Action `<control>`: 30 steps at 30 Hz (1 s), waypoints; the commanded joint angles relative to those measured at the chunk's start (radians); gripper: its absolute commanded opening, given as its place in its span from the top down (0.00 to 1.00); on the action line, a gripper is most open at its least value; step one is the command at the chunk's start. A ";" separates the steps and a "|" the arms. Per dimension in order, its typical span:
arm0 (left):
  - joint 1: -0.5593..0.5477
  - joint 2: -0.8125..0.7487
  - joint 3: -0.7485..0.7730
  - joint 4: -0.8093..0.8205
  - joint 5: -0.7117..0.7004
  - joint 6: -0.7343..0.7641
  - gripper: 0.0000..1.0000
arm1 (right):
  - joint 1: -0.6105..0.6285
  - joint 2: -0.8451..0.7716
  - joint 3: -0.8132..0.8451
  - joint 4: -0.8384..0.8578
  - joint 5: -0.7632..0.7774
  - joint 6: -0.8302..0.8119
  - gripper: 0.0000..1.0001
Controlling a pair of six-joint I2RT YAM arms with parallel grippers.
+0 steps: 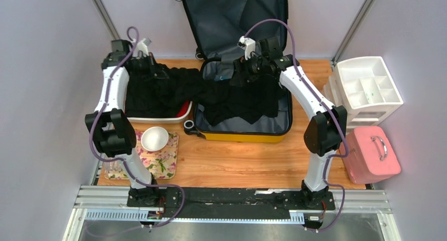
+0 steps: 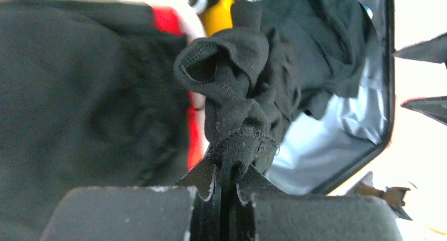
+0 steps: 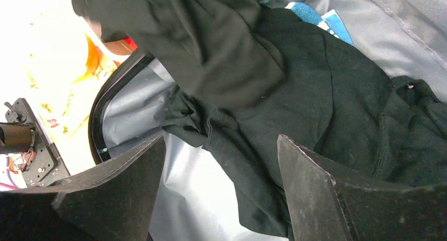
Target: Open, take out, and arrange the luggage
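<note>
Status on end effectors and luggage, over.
Left end effector shut on black fabric garment. Right end effector open over open yellow hard-shell suitcase. Garment drapes suitcase edge.

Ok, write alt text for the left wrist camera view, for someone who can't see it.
The left claw is shut on a bunched fold of a black garment. The garment trails back into the open luggage with its grey lining; beside it, dark cloth lies over a red-and-white bin.
</note>
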 commanded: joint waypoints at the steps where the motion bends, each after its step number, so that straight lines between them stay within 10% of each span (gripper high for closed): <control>1: 0.139 0.118 0.221 -0.249 -0.040 0.258 1.00 | 0.008 -0.015 0.002 0.001 0.005 -0.024 0.19; 13: 0.295 0.280 0.344 -0.292 -0.177 0.490 1.00 | 0.006 -0.002 0.031 -0.055 0.021 -0.065 0.19; 17: 0.300 0.292 0.320 -0.289 -0.224 0.527 0.54 | 0.008 -0.002 0.033 -0.077 0.025 -0.079 0.19; 18: 0.302 0.286 0.320 -0.280 -0.241 0.522 0.23 | 0.008 -0.002 0.031 -0.078 0.033 -0.082 0.19; 30: 0.317 0.084 0.318 0.034 -0.482 0.323 0.15 | 0.044 0.112 0.092 -0.190 0.155 -0.217 0.23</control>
